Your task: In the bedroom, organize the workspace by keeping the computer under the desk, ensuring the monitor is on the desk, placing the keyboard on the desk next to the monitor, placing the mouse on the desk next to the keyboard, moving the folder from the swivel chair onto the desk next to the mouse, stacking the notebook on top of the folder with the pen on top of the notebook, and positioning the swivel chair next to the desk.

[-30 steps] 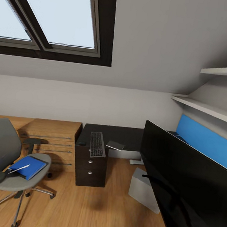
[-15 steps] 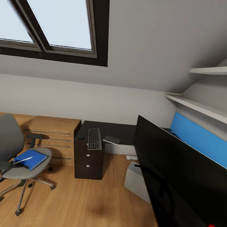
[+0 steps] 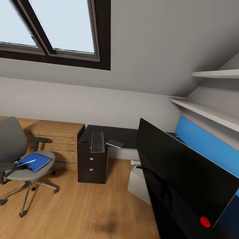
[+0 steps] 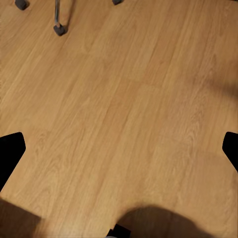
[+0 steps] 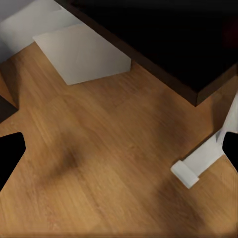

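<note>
The left pincer (image 4: 119, 148) hangs over bare wooden floor (image 4: 124, 99), its two dark fingertips (image 4: 10, 151) showing at opposite edges of the left wrist view, spread wide with nothing between them. Ahead of it on the floor stand three casters of the swivel chair (image 4: 58, 27). The right pincer (image 5: 119, 148) is likewise wide and empty above the floor; beyond its fingers lies the pale grey computer (image 5: 84, 52) case on the boards, beside the dark edge of the worktop (image 5: 163, 44), and a white foot (image 5: 196, 166) rests on the floor near one fingertip.

In the head view the grey swivel chair (image 3: 8, 151) stands well apart from the black worktop (image 3: 112, 135), with a flat blue folder (image 3: 36, 161) on its seat and a thin white pen (image 3: 24, 163) lying across the folder's near corner. On the worktop, above a drawer unit (image 3: 91, 166), a dark keyboard (image 3: 98, 142) lies lengthwise, and just beside it a small grey notebook (image 3: 115, 144). A wide black monitor (image 3: 180, 171) with a red dot near its lower corner stands close to the camera. The computer (image 3: 140, 185) sits on the floor by the monitor's lower edge.
</note>
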### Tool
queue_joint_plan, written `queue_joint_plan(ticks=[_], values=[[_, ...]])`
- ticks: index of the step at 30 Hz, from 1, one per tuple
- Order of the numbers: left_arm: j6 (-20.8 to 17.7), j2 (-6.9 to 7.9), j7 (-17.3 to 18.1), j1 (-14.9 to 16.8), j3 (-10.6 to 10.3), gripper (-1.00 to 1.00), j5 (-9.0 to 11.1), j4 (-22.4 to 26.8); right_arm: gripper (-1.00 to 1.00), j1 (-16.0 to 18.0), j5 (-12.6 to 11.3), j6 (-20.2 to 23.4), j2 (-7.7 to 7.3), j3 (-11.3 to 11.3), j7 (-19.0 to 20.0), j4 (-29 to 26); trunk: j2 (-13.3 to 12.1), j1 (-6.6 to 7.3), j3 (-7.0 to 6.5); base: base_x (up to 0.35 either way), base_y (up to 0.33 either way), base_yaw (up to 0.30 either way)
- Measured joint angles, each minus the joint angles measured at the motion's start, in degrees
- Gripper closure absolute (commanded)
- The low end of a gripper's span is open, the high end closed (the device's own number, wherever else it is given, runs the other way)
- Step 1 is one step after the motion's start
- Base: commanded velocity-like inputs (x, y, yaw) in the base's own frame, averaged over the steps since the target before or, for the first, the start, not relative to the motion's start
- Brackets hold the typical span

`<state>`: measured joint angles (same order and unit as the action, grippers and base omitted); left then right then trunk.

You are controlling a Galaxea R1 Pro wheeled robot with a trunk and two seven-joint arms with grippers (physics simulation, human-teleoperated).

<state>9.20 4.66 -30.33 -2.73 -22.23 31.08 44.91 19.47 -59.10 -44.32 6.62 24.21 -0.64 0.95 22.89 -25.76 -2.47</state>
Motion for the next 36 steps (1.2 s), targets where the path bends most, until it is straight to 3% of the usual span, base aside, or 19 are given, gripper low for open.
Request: queue_joint_plan(ticks=[6,23,36], values=[[0.1,0.00,0.0,0.0,0.1,-1.00,0.0,0.0,-1.00,0.0,0.0,0.0,-0.01,0.0,0.0,0.0,0.0,-0.01,0.00,-0.091,-0.004,0.000],[0.1,0.00,-0.1,0.0,0.1,-1.00,0.0,0.0,-1.00,0.0,0.0,0.0,-0.04,0.0,0.0,0.0,0.0,-0.03,0.00,-0.319,0.000,0.000],[0.1,-0.08,-0.1,0.0,-0.4,-1.00,-0.3,0.0,-1.00,0.0,0.0,0.0,-0.05,0.0,0.0,0.0,0.0,-0.02,0.00,-0.305,-0.196,0.000]])
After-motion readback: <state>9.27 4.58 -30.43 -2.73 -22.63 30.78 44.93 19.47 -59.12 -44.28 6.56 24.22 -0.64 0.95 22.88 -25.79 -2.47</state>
